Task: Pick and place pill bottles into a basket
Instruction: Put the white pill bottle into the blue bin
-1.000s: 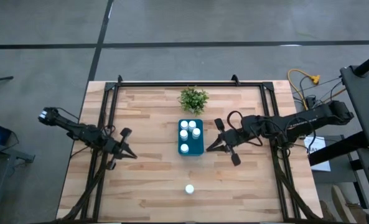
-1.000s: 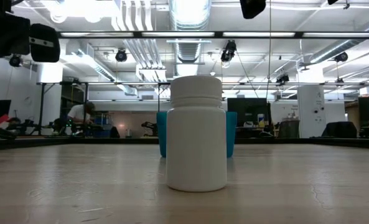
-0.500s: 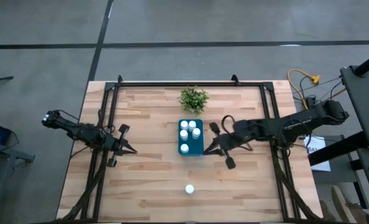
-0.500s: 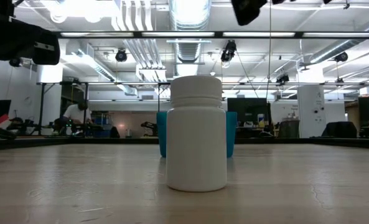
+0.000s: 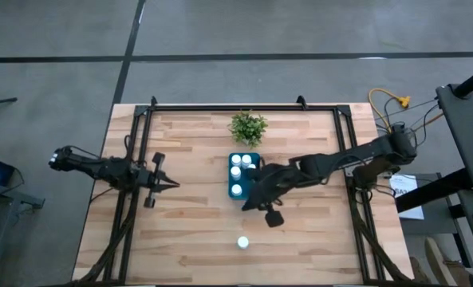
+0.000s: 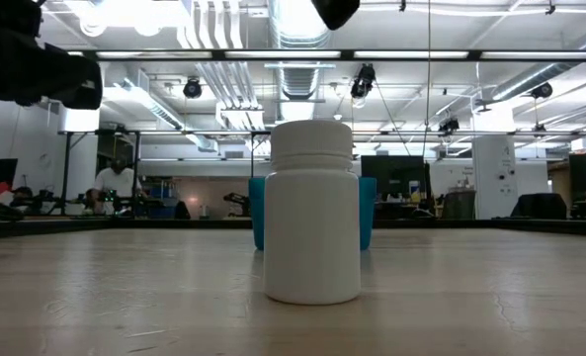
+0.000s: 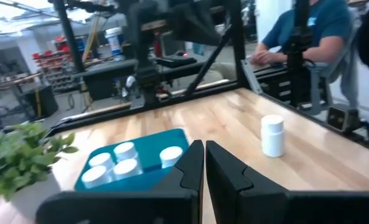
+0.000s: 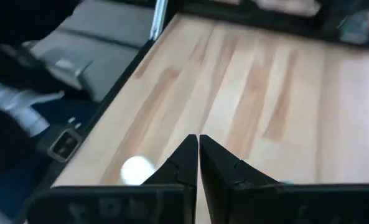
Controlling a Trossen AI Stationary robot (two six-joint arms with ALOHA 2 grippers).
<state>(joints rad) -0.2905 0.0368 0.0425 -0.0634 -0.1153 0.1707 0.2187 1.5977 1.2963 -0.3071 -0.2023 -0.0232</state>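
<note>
**Q:** Which step am I in, and where do the task's things lie?

**A:** Seen from above, the basket (image 5: 244,177) sits at table centre, just at 6 o'clock of the plant (image 5: 248,127). I count five white caps in it from my left wrist camera; the overhead view shows fewer clearly. One loose pill bottle (image 5: 242,243) stands upright at 6 o'clock of the basket, well apart from it. I judge the step to be the approach to this bottle.

**Q:** How do the claws stand?

**A:** My right gripper (image 5: 248,204) hangs between basket and loose bottle, fingers pressed together, nothing held. My left gripper (image 5: 172,185) waits at 9 o'clock of the basket, likewise closed and empty.

**Q:** What does the next move call for?

**A:** I judge that I must spread the right fingers, carry on toward 6 o'clock, and descend around the bottle's body without tipping it.
</note>
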